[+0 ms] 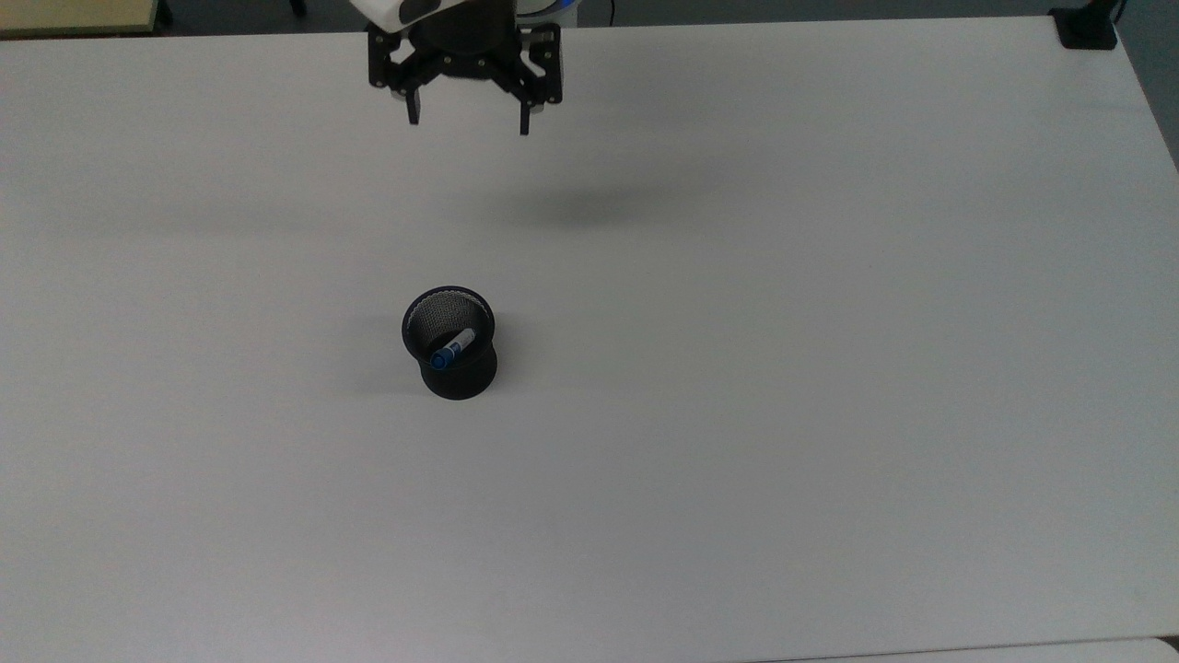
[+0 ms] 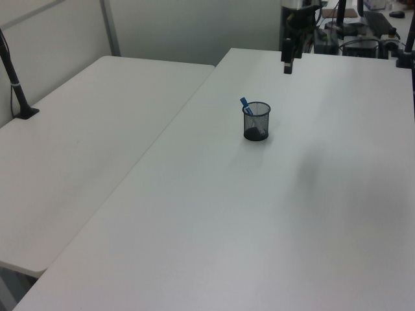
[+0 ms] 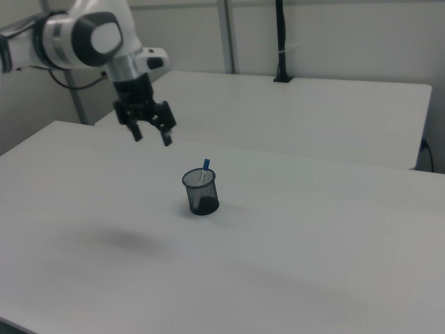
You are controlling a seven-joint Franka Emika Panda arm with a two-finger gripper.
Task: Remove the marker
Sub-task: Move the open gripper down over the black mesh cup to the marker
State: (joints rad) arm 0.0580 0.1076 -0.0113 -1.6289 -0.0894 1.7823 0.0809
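Note:
The marker (image 1: 452,349) has a white barrel and a blue cap. It leans inside a black mesh cup (image 1: 450,343) on the white table (image 1: 783,368), its blue end poking above the rim. The same marker (image 2: 244,103) and cup (image 2: 256,121) show in the left view, and the marker (image 3: 204,167) and cup (image 3: 200,191) in the right view. My gripper (image 1: 468,120) hangs open and empty above the table, well away from the cup toward the top view's upper edge. The gripper (image 3: 151,136) in the right view sits up and left of the cup. The gripper (image 2: 286,63) also appears in the left view.
A second white table (image 2: 84,136) adjoins on the left view's left. A black pole (image 3: 281,42) with its base stands on the far table in the right view. A black clamp (image 1: 1087,28) sits at the top view's upper right corner.

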